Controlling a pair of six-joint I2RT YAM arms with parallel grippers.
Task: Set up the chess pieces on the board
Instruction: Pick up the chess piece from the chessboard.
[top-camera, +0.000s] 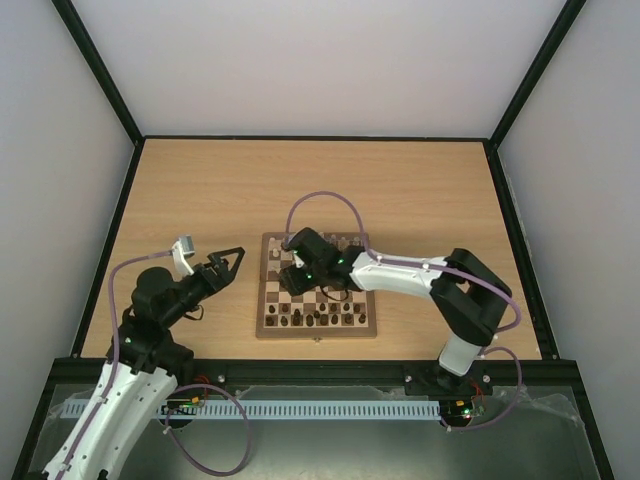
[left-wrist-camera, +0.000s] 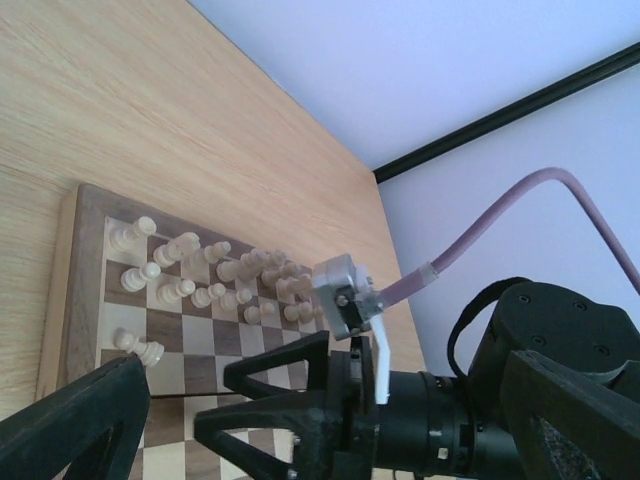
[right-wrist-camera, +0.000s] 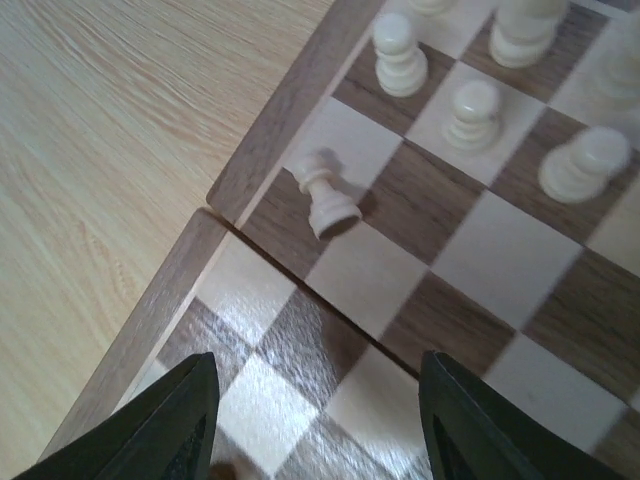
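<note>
Top external view shows the square wooden chessboard with light and dark brown checks (top-camera: 290, 332) lying in the middle of the light wood worktop (top-camera: 200, 190). Small pale cream wooden chess pieces (top-camera: 345, 241) fill the rows along its upper edge. Small dark brown chess pieces (top-camera: 320, 318) stand in the rows along its lower edge. So I think the job is nearly done.

One pale cream pawn (right-wrist-camera: 326, 195) sits alone on a dark square right by the board's frame, apart from the other pale ones. It lies tipped over on its side. It may need to go into its row. The arm hides part of that row, so I cannot tell if a spot is free.

Right hand (right-wrist-camera: 318, 360) hangs low over the board's upper left part, just below the lone pawn in the right wrist view. Its two fingers are spread apart with nothing between them. Left hand (top-camera: 235, 266) waits off the board, at the left of the frame. It points toward the board, with its fingers spread wide and holding nothing.
</note>
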